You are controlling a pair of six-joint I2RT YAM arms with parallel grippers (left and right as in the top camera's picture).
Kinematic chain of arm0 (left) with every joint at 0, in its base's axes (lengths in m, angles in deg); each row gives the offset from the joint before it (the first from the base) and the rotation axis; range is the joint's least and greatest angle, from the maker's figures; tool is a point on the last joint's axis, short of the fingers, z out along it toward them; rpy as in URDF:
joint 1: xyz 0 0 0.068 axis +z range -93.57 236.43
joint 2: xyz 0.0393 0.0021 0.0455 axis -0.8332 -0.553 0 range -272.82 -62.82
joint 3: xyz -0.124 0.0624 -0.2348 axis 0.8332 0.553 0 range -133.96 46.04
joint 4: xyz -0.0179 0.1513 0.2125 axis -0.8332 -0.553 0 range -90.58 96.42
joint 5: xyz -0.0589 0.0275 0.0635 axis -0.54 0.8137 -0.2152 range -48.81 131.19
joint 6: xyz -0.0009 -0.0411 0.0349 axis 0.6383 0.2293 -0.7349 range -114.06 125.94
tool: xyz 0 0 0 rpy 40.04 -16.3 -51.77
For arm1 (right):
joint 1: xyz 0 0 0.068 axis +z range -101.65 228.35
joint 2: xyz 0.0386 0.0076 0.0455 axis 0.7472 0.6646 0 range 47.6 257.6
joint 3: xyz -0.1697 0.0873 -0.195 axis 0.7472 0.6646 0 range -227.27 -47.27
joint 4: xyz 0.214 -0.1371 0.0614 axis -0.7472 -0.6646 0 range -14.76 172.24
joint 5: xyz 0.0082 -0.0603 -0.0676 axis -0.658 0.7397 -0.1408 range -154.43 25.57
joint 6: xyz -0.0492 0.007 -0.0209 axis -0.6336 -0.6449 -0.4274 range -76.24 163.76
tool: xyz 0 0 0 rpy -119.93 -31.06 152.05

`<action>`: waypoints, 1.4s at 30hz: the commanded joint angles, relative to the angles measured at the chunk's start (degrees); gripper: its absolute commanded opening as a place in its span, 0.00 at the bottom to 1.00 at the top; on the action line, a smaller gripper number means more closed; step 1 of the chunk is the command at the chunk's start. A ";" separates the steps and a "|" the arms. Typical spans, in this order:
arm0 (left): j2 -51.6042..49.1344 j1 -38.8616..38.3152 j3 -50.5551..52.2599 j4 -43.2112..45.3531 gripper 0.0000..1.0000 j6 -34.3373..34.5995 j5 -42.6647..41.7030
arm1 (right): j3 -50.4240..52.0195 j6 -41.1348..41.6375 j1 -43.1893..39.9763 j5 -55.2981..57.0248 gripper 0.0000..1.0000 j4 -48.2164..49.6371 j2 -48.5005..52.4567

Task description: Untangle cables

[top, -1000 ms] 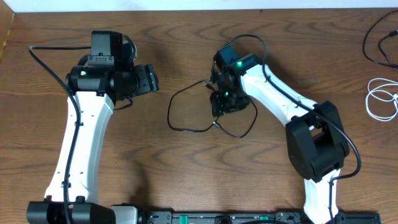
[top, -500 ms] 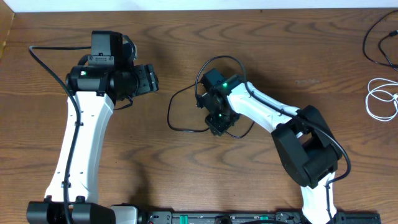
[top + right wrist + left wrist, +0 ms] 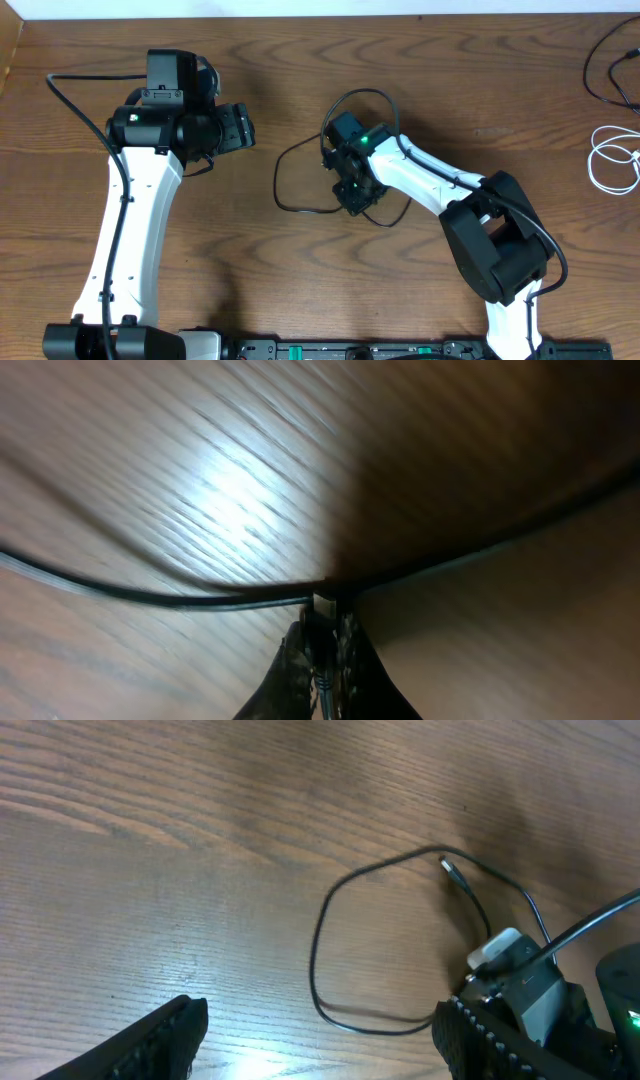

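- Right wrist view is showing the right gripper [image 3: 322, 628] clamping tight on the black cable [image 3: 150, 598], which is running left to right across the frame.
- Overhead, the cable's slack is looping out just left of that pincer, at frame centre.
- Left gripper [image 3: 243, 127] is hanging spread wide at upper left, farther from the cable.

Grained wood table [image 3: 300, 80], glossy sheen
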State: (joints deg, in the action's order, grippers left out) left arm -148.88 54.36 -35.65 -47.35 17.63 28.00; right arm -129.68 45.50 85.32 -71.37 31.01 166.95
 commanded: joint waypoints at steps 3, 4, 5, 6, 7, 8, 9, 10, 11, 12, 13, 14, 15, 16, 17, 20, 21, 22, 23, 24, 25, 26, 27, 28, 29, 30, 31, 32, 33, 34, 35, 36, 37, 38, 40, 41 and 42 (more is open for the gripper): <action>-0.09 0.13 -0.92 -0.20 0.77 -1.11 0.39 | -2.93 12.57 -2.12 3.72 0.01 -5.38 -1.38; -0.09 0.11 -0.92 -0.20 0.77 -1.11 0.37 | -3.69 13.51 -2.27 3.48 0.01 -5.92 -2.03; -0.09 0.11 -0.92 -0.20 0.77 -1.11 0.37 | -4.48 14.51 -2.45 3.43 0.01 -6.36 -2.69; -0.09 0.11 -0.92 -0.20 0.77 -1.11 0.37 | -5.40 15.47 -2.67 3.41 0.01 -6.69 -3.50; -0.09 0.11 -0.92 -0.20 0.77 -1.11 0.37 | -6.08 16.26 -2.84 3.37 0.01 -6.82 -4.17; -0.09 0.11 -0.92 -0.22 0.77 -1.11 0.37 | -6.84 17.20 -3.04 3.39 0.01 -6.91 -4.96; -0.09 0.11 -0.92 -0.24 0.77 -1.11 0.37 | -7.41 18.01 -3.19 3.39 0.01 -6.88 -5.62; -0.09 0.11 -0.92 -0.35 0.77 -1.11 0.37 | -7.96 19.04 -3.37 3.39 0.01 -6.84 -6.27; -0.09 0.11 -0.92 -0.44 0.77 -1.11 0.37 | -8.37 20.17 -3.61 3.45 0.01 -6.62 -6.82; -0.09 0.13 -0.92 -0.57 0.77 -1.11 0.37 | -8.61 21.20 -3.98 3.54 0.01 -6.10 -7.32; -0.09 0.11 -0.92 -0.61 0.77 -1.11 0.37 | -8.70 22.40 -4.50 3.43 0.01 -5.09 -7.78; -0.09 0.11 -0.92 -0.61 0.77 -1.11 0.37 | -8.70 23.54 -4.92 3.23 0.01 -4.26 -8.13; -0.09 0.11 -0.92 -0.61 0.77 -1.11 0.37 | -8.70 24.94 -5.31 3.02 0.01 -3.32 -8.20; -0.09 0.11 -0.92 -0.61 0.77 -1.11 0.37 | -8.70 26.40 -5.62 2.60 0.01 -2.25 -8.17; -0.09 0.11 -0.92 -0.61 0.77 -1.11 0.37 | -8.66 27.96 -5.99 1.92 0.01 -0.79 -8.04; -0.09 0.11 -0.92 -0.61 0.77 -1.11 0.37 | -8.55 31.12 -6.34 1.84 0.01 4.92 -6.43; -0.09 0.11 -0.92 -0.61 0.77 -1.11 0.37 | -8.55 31.93 -6.34 1.81 0.01 6.84 -5.68; -0.09 0.11 -0.92 -0.61 0.77 -1.11 0.37 | -8.55 32.59 -6.16 1.81 0.01 8.79 -4.72; -0.09 0.11 -0.92 -0.61 0.77 -1.11 0.37 | -8.55 32.87 -5.99 1.81 0.01 10.12 -3.93; -0.09 0.11 -0.92 -0.61 0.77 -1.11 0.37 | -8.55 33.00 -5.77 1.86 0.01 11.23 -3.13; -0.09 0.11 -0.92 -0.61 0.77 -1.11 0.37 | -8.55 32.96 -5.55 1.90 0.01 12.20 -2.25; -0.09 0.11 -0.92 -0.63 0.77 -1.11 0.37 | -8.55 32.96 -5.40 1.90 0.01 12.90 -1.60; -0.09 0.11 -0.92 -0.68 0.77 -1.11 0.37 | -8.55 32.96 -5.33 1.88 0.01 13.31 -0.94; -0.09 0.11 -0.92 -0.68 0.77 -1.11 0.37 | -8.55 32.96 -5.33 1.86 0.01 13.31 -0.74; -0.09 0.11 -0.92 -0.68 0.77 -1.11 0.37 | -8.55 32.89 -5.33 1.88 0.05 13.07 -0.59; -0.09 0.11 -0.92 -0.68 0.77 -1.14 0.37 | -8.55 32.41 -5.33 1.86 0.15 12.90 -0.59; -0.09 0.13 -0.92 -0.63 0.77 -1.14 0.39 | -8.55 30.58 -5.40 1.84 0.24 12.83 -0.61; -0.09 0.11 -0.92 -0.63 0.77 -1.11 0.39 | -8.57 29.88 -5.42 1.84 0.29 12.79 -0.61; -0.09 0.13 -0.92 -0.61 0.77 -1.11 0.39 | -8.59 28.35 -5.49 1.81 0.37 12.59 -0.63; -0.09 0.11 -0.92 -0.61 0.77 -1.11 0.39 | -8.68 27.08 -5.51 1.38 0.40 12.37 -0.63; -0.09 0.11 -0.92 -0.61 0.77 -1.11 0.39 | -8.72 25.40 -5.62 0.31 0.41 12.22 -0.63; -0.09 0.11 -0.92 -0.61 0.77 -1.11 0.39 | -8.76 23.82 -5.73 -1.20 0.42 12.20 -0.63; -0.09 0.11 -0.92 -0.61 0.77 -1.11 0.37 | -8.85 22.08 -5.86 -2.99 0.44 12.20 -0.66; -0.09 0.13 -0.92 -0.57 0.77 -1.11 0.39 | -9.07 20.13 -6.10 -4.83 0.45 12.02 -0.70; -0.09 0.11 -0.92 -0.42 0.77 -1.11 0.37 | -9.99 17.20 -6.75 -6.08 0.47 10.51 -0.74; -0.11 0.11 -0.92 -0.39 0.77 -1.11 0.37 | -10.67 16.13 -7.15 -6.08 0.47 9.35 -0.74; -0.11 0.11 -0.92 -0.37 0.77 -1.11 0.37 | -11.26 15.28 -7.52 -6.08 0.48 8.31 -0.74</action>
State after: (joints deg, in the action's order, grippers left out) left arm -148.88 54.36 -35.65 -47.57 17.63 28.00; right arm -138.38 66.92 79.04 -74.82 40.65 166.60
